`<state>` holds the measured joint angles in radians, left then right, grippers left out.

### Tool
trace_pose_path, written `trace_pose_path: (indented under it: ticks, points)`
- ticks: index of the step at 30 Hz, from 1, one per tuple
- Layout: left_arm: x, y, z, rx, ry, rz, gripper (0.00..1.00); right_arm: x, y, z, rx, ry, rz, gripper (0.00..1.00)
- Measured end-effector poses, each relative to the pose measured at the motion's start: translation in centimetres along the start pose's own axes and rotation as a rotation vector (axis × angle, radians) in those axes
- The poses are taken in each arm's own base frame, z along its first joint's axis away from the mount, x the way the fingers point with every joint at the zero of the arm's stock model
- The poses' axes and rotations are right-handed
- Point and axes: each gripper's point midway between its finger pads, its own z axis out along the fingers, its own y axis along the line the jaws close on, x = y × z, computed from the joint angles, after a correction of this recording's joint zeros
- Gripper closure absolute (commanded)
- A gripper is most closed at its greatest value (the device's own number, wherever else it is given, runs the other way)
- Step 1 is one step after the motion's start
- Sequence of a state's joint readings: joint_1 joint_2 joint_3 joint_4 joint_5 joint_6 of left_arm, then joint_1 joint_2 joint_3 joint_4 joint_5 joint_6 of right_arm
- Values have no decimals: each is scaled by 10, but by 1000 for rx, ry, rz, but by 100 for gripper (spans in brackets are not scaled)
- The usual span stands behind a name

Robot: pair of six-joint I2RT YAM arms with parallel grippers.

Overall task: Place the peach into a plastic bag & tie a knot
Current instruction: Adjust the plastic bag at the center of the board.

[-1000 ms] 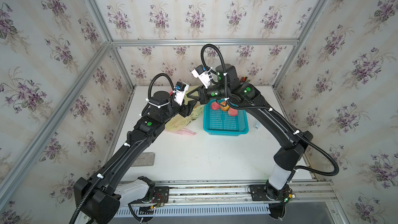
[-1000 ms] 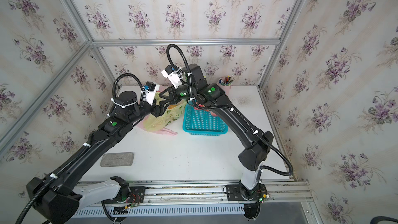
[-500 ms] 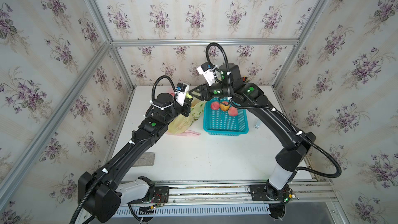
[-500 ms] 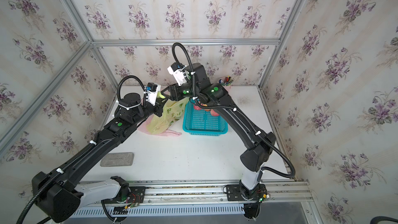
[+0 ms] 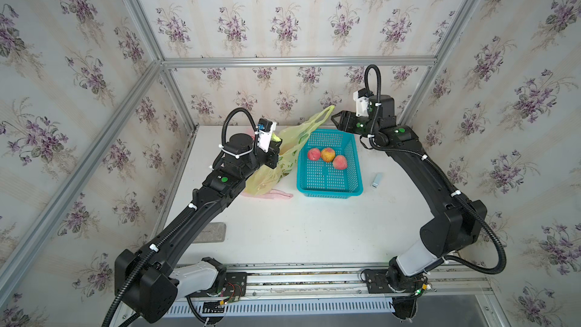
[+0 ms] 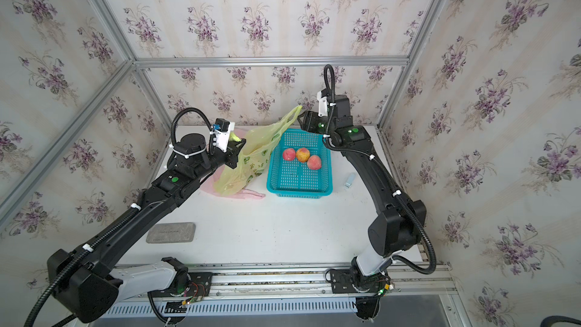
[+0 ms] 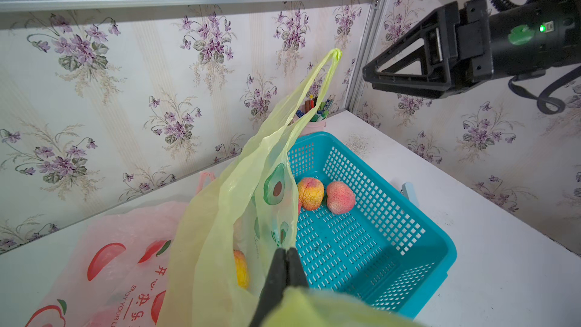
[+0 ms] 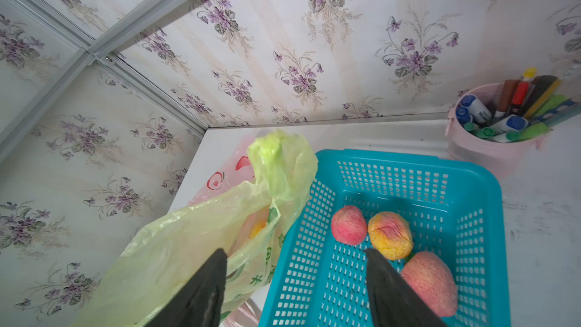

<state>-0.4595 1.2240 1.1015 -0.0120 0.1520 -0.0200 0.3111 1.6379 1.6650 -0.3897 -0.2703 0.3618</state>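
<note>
A yellow-green plastic bag (image 5: 290, 149) stands left of the blue basket (image 5: 328, 190), with one peach (image 7: 240, 268) showing through its film. My left gripper (image 7: 286, 251) is shut on the bag's rim beside the basket. One bag handle (image 5: 329, 110) sticks up free. My right gripper (image 8: 295, 253) hangs open and empty above the basket's far left corner, just right of that handle. In both top views three peaches (image 5: 327, 154) (image 6: 302, 155) lie in the basket.
A pink printed bag (image 7: 110, 246) lies flat under the yellow one. A pink cup of markers (image 8: 493, 139) stands in the far right corner. A grey block (image 5: 210, 232) lies near the front left, a small pale blue object (image 5: 376, 180) right of the basket.
My right gripper has opened, let go of the bag's handle and drawn back to the right. My left gripper has shut on the bag's rim.
</note>
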Motion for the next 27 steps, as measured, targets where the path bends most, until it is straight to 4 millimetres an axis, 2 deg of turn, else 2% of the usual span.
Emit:
trace_pose_path:
  ticks: [5,8,10,14,16,18,21,23,24,27]
  points:
    - [-2,-1,0,4,-1,-1,92,-15,4,17,-32,-16,-1,30]
    - [-2,-1,0,8,-2,-7,92,-22,1,33,-40,-15,4,38]
    - [-2,-2,1,10,1,-8,92,-25,0,42,-49,-13,7,50]
    - [-1,-2,2,11,4,-8,92,-29,2,59,-82,-10,6,91]
    - [0,-1,3,10,9,-9,93,-32,6,64,-109,-12,2,100]
    - [-2,-1,2,5,13,-10,93,-35,13,64,-146,-12,3,100]
    - [-24,6,-11,-47,-11,-4,92,-43,32,58,-219,-30,-20,100]
    - [-54,10,-31,-92,-68,20,91,-45,51,45,-272,-36,-38,100]
    - [-67,12,-42,-115,-97,29,90,-44,62,37,-300,-34,-49,100]
    - [-106,18,-81,-188,-176,57,89,-40,112,-1,-407,-42,-115,100]
